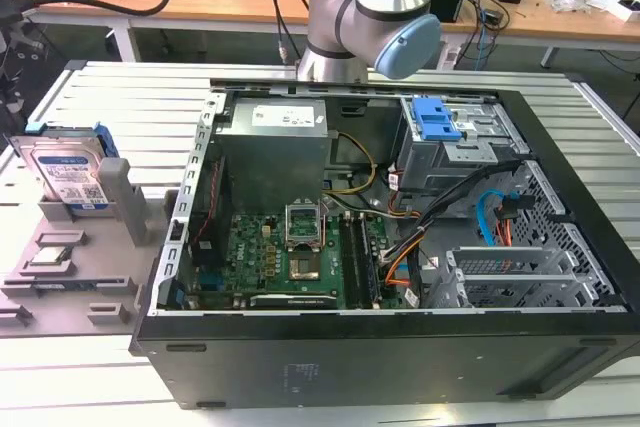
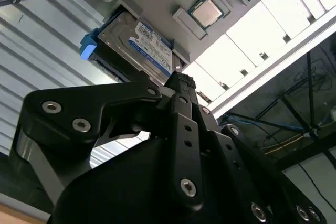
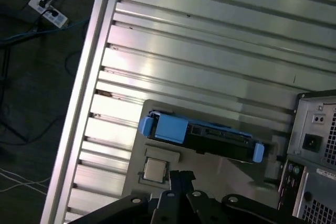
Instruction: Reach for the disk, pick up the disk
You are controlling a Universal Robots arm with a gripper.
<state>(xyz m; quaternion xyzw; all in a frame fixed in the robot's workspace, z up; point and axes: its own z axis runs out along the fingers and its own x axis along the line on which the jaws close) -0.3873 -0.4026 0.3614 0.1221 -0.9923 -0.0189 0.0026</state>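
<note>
Our gripper [image 2: 181,80], seemingly clenched and empty, hangs well apart from the disk [image 2: 139,43]; we're reaching, and grasping needs opened jaws.

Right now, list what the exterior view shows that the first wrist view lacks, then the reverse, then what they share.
Exterior view: the arm, the motherboard inside the open case, and the blue latch.
First wrist view: the tool, the power strip on the floor, and the case's rear ports.
Both: the disk upright in the grey fixture, the chip beside it, the ribbed table, and the case.
</note>
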